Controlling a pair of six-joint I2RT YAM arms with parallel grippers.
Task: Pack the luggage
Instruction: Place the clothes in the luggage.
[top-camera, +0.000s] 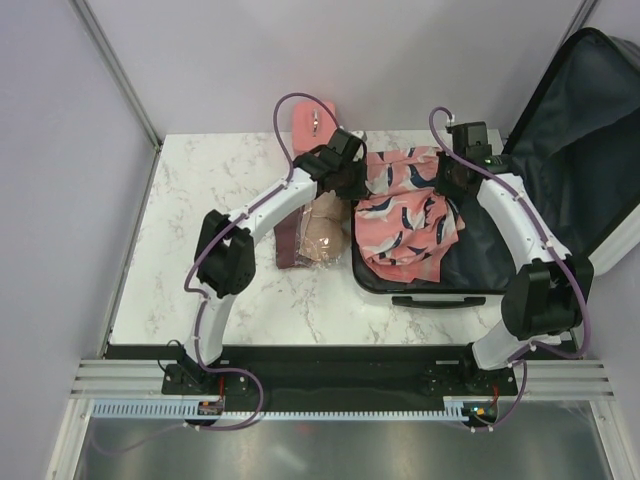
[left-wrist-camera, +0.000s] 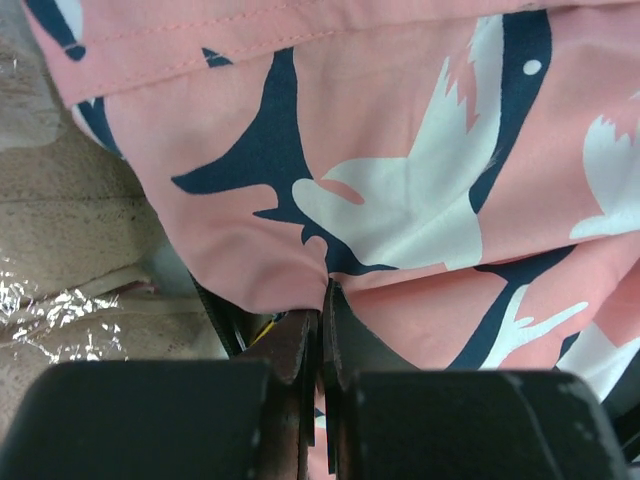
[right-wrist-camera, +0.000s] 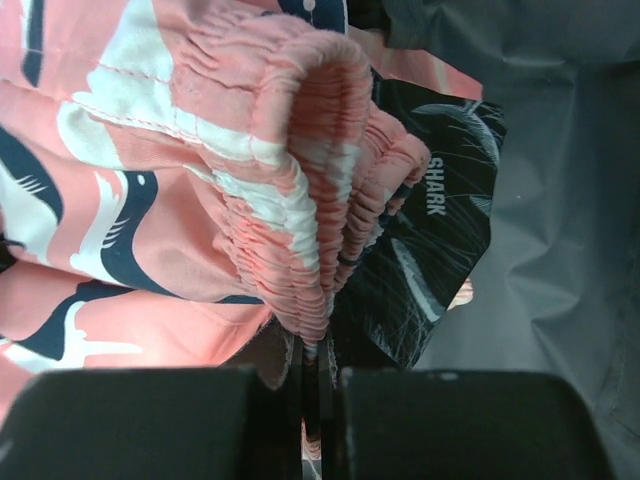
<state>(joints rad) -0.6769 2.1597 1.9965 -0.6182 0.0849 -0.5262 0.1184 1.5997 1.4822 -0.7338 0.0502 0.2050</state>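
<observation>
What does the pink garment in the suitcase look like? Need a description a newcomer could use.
Find the open suitcase on the right of the table. Draped across its left half lies a salmon-pink garment printed with navy and white sharks. Unlike the plain beige packet left of it, it is patterned, with a gathered waistband.

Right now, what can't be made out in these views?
- Top view: pink case partly behind the left arm; suitcase lid cut off by the right edge.
- Top view: suitcase floor hidden under the pink garment.
- Left wrist view: beige packet blurred, contents unclear.
</observation>
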